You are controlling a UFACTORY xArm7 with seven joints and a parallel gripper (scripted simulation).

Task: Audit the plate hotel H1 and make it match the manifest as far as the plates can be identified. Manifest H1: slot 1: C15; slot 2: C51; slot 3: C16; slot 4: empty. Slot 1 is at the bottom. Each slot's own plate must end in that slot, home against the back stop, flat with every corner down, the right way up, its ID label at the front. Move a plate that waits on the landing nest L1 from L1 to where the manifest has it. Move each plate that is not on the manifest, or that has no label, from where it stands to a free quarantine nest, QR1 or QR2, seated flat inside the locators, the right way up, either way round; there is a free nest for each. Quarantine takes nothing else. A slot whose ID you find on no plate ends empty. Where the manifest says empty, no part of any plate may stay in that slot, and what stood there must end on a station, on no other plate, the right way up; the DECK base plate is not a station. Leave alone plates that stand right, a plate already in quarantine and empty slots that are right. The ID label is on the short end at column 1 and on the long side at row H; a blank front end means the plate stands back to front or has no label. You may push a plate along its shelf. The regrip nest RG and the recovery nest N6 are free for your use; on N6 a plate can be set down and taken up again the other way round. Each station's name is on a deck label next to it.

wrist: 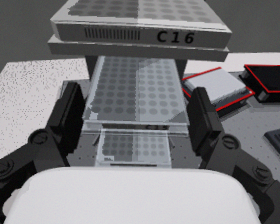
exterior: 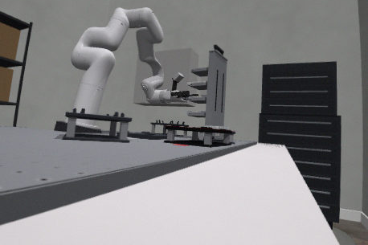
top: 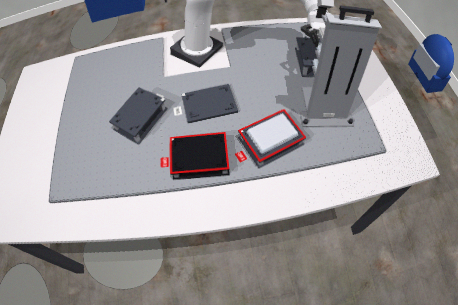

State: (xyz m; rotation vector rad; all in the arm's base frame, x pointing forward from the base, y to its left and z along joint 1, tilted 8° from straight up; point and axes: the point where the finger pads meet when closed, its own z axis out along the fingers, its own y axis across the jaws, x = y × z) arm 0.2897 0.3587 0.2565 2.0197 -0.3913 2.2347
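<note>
The plate hotel H1 (top: 345, 61) (exterior: 217, 89) stands at the back right of the deck. In the wrist view a plate labelled C16 (wrist: 141, 35) sits on the shelf above my fingers. My gripper (wrist: 136, 98) (exterior: 189, 94) (top: 312, 36) is at the hotel's front, level with the second shelf from the bottom. It is shut on the long sides of a clear well plate (wrist: 136, 85) on that shelf. I cannot read that plate's front label. Another plate (wrist: 136, 147) lies on the shelf below.
Two red-framed nests lie in front of the hotel: one looks black (top: 199, 153), the other holds a white plate (top: 272, 133) (wrist: 216, 85). Two dark nests (top: 137, 111) (top: 209, 102) stand further left. The arm's base (top: 196, 51) is at the back.
</note>
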